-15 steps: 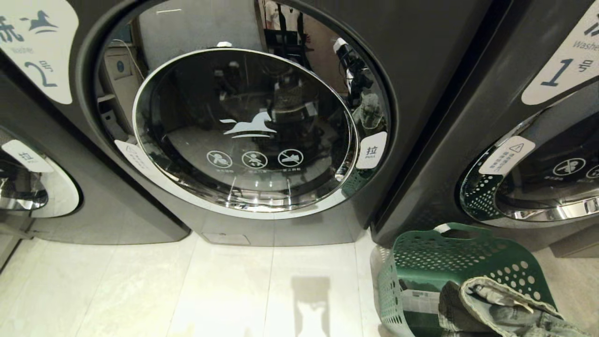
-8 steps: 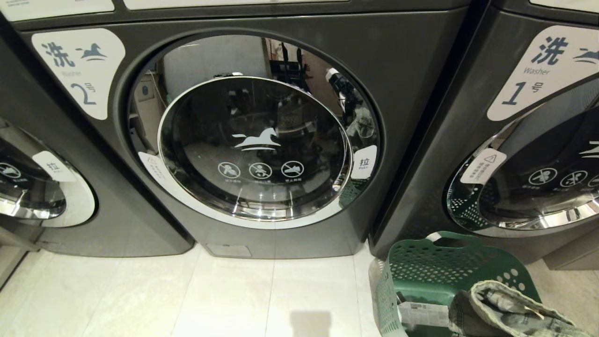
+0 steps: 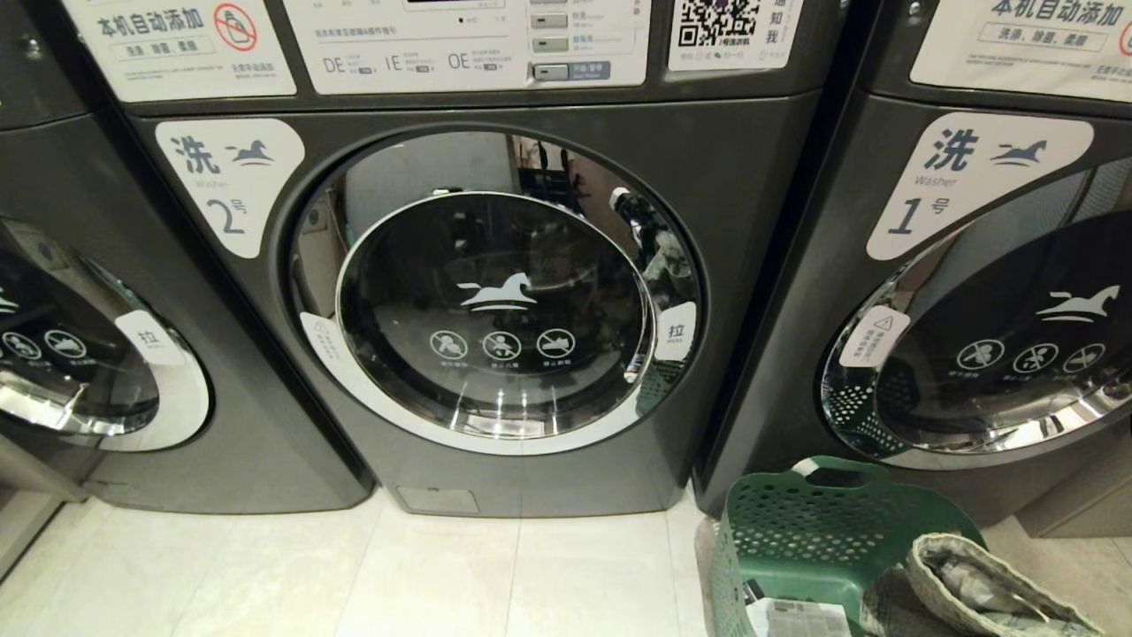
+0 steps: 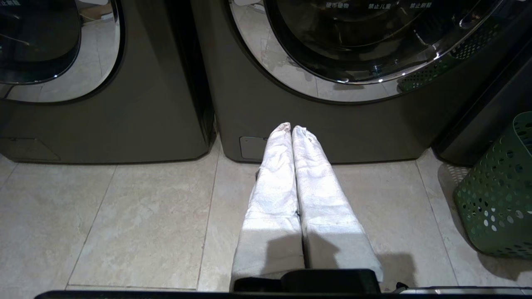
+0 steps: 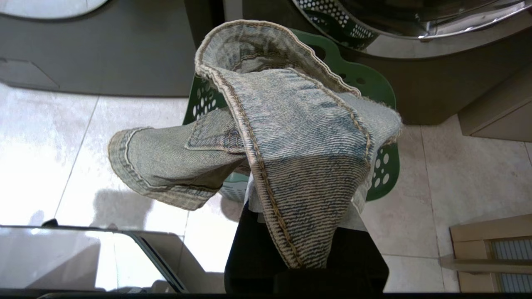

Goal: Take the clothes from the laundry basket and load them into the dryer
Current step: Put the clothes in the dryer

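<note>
The middle machine (image 3: 495,301), the one labelled 2, fills most of the head view, and its round door (image 3: 495,318) is closed, so the loading proper has not begun: as far as the pictures show, nothing has gone into a drum, and the door has to be opened before anything can. To its right stands the machine labelled 1 (image 3: 990,292), also shut, and on the tiled floor (image 3: 265,575) in front of that one sits the green laundry basket (image 3: 822,522). The first garment is out of it: a piece of faded denim (image 5: 291,137) is clamped in the right hand (image 5: 305,232), whose jaws are closed almost fully on the cloth, and it hangs above the basket's rim, showing in the head view at the lower right corner. Whether more clothes lie in the basket I cannot tell; only a white label or paper shows inside. The left hand (image 4: 291,129) is parked low in front of machine 2, its white-wrapped fingers pressed together and holding nothing. Compared with a second ago, the head view has tilted upward: the control panel (image 3: 469,44) and the QR sticker (image 3: 721,26) above the door are now in frame, the basket and denim sit lower in the picture, and the basket and machines themselves appear not to have shifted, though the denim has moved a little to the right.
</note>
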Motion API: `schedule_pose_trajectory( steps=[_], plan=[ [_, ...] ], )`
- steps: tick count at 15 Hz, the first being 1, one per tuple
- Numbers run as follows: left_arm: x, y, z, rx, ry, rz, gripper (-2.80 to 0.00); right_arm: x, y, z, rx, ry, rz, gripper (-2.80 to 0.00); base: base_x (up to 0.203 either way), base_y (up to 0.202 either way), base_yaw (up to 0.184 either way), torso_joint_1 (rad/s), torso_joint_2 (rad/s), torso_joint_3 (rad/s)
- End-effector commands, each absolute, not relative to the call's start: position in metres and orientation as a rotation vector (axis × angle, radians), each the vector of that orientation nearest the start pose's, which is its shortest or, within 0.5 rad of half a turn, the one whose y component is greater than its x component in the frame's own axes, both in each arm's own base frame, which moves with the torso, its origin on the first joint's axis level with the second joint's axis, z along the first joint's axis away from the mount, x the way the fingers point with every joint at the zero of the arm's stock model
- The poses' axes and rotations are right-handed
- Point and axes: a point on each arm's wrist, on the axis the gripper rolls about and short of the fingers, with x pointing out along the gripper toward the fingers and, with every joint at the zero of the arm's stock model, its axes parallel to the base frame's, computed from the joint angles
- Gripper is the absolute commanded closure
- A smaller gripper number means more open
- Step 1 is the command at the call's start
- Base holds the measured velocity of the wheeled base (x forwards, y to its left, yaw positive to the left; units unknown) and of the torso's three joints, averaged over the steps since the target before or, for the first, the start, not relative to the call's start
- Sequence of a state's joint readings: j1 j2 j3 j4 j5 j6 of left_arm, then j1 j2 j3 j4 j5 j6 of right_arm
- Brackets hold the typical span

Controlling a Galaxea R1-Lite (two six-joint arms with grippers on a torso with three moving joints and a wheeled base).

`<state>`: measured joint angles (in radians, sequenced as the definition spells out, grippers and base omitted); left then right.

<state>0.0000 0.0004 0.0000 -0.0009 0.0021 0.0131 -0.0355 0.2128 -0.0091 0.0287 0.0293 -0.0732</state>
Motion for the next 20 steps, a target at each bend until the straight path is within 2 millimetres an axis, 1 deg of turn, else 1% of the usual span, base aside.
schedule_pose_trajectory(
  steps=[1,3,6,16,20],
  plan=[
    [-0.023,0.0,0.075,0.012,0.0,0.003,0.0,-0.008,0.001,0.078,-0.061,0.216,0.001,0.0,0.0,0.0,0.0,0.004,0.0,0.203],
    [-0.023,0.0,0.075,0.006,0.0,0.003,0.0,-0.01,0.001,0.078,-0.064,0.17,0.004,0.0,0.0,0.0,0.0,0.005,0.0,0.193],
    [-0.023,0.0,0.076,0.008,-0.002,0.003,0.0,-0.022,0.001,0.075,-0.106,0.028,0.02,0.0,0.0,0.0,0.0,0.006,0.0,0.202],
    [-0.023,0.0,0.075,0.006,-0.001,0.003,0.0,-0.023,0.001,0.075,-0.115,0.008,0.016,0.0,0.0,0.0,0.0,0.003,0.0,0.201],
    [-0.023,0.0,0.075,0.006,0.0,0.003,0.0,-0.023,0.001,0.075,-0.116,0.008,0.017,0.0,0.0,0.0,0.0,0.002,0.0,0.065]
  ],
)
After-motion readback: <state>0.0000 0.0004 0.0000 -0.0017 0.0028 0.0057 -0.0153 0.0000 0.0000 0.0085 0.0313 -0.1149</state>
